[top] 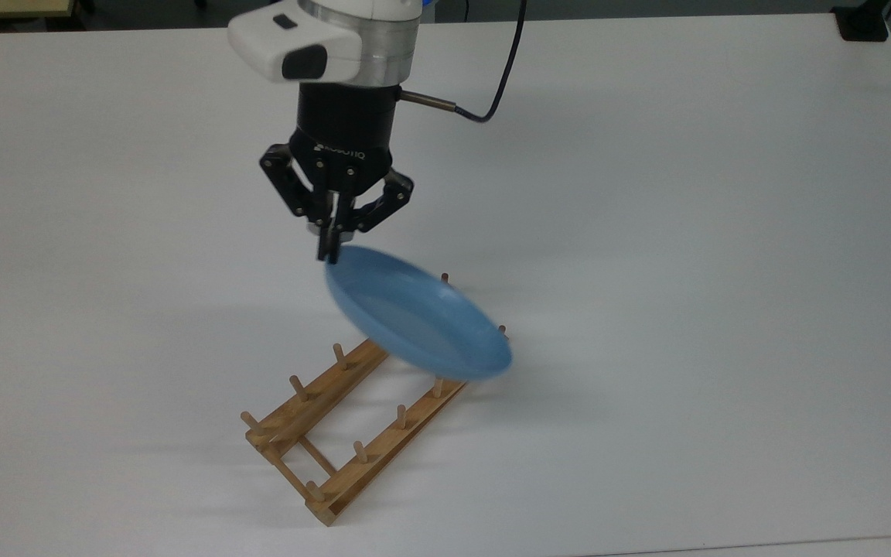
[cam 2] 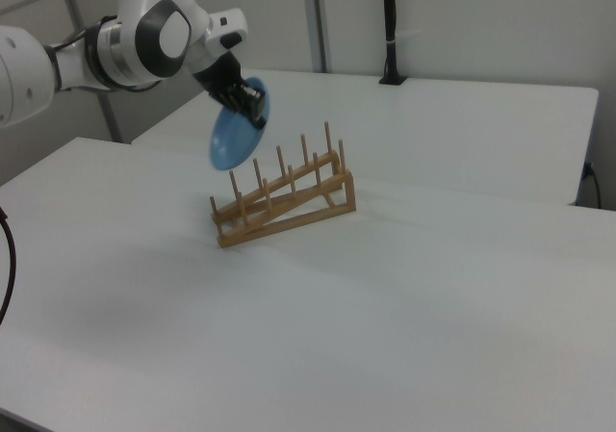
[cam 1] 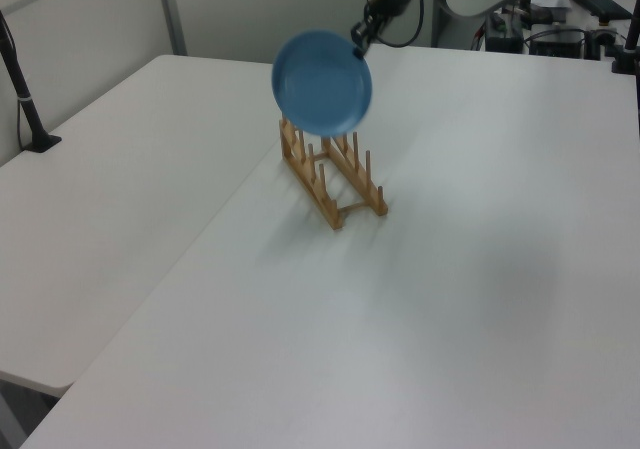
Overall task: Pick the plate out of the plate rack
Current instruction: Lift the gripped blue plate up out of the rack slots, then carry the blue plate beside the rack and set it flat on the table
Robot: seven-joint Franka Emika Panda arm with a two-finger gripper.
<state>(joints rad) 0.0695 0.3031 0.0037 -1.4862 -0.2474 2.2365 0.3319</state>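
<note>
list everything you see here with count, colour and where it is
plate: one, light blue, in the air above the rack, held by its rim
plate rack: one, light-brown wood with upright pegs, on the table near the middle of the top view
table: one, white, under everything
black post: one, at the table's far edge in the right view
cable: one, black, running off the wrist
arm: one, white
claw: one, black, shut on the plate's rim
</note>
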